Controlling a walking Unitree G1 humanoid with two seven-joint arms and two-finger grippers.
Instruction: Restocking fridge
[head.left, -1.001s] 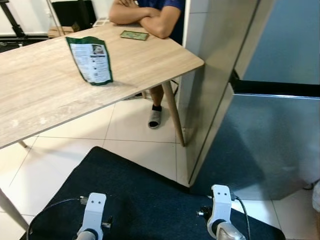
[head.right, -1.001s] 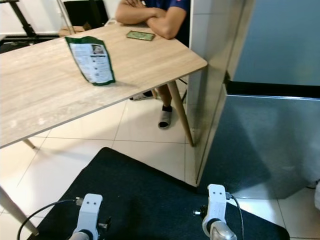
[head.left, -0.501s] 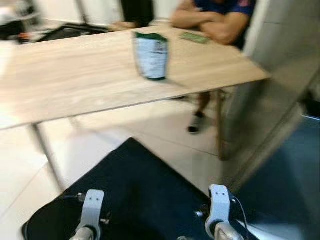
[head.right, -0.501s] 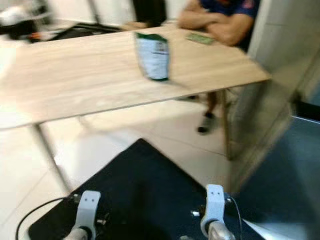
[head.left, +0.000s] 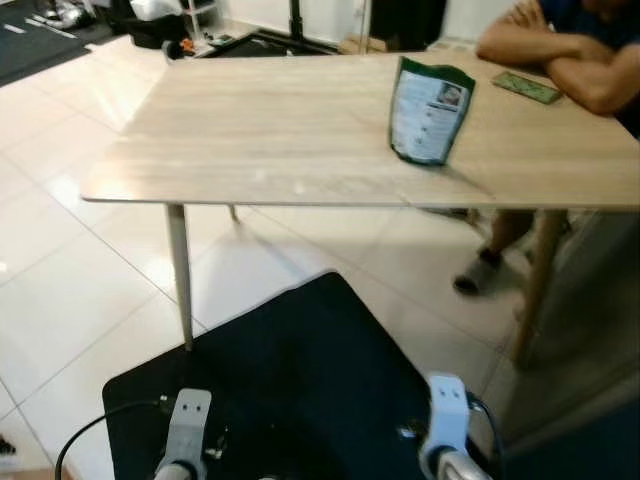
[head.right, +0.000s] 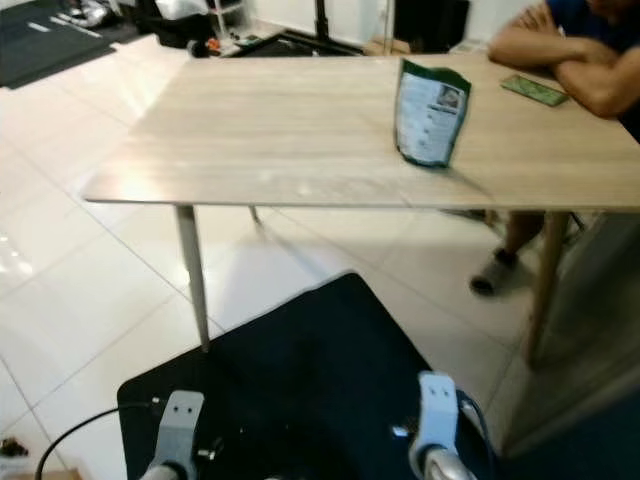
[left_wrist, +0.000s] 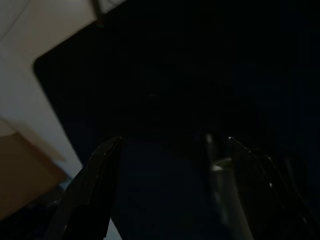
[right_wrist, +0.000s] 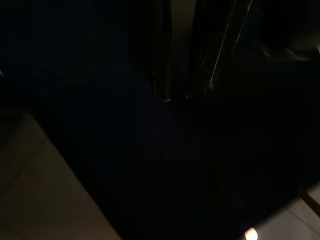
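While both arms hang down low, the robot faces a long light wooden table (head.left: 250, 130) on thin legs. A green pouch (head.left: 429, 111) with a white printed label stands upright on the tabletop, toward the table's right half and a bit back from the near edge, leaning slightly. That's the only grocery item I can spot, and neither gripper is anywhere near it.

Further back on the right, a person (head.left: 560, 45) sits at the far side of the table with forearms folded on the wood, and a small green phone-like thing (head.left: 527, 87) lies flat just beside their arms, well apart from the pouch. A foot in a sandal (head.left: 475, 278) shows under the table on the white tiled floor (head.left: 60, 290). A dark blue mat (head.left: 300, 380) covers the tiles right below the robot. Some dark gear sits on the floor past the table's far end, too small to make out.

The left gripper (left_wrist: 170, 150) hangs over the mat, and its wrist view, pretty dark, shows the two black fingers (left_wrist: 95, 190) spread wide with nothing between them. The right gripper (right_wrist: 175, 97) also hangs over the mat; its wrist picture is very dark, but the two fingers look close together with only a thin gap, holding nothing.
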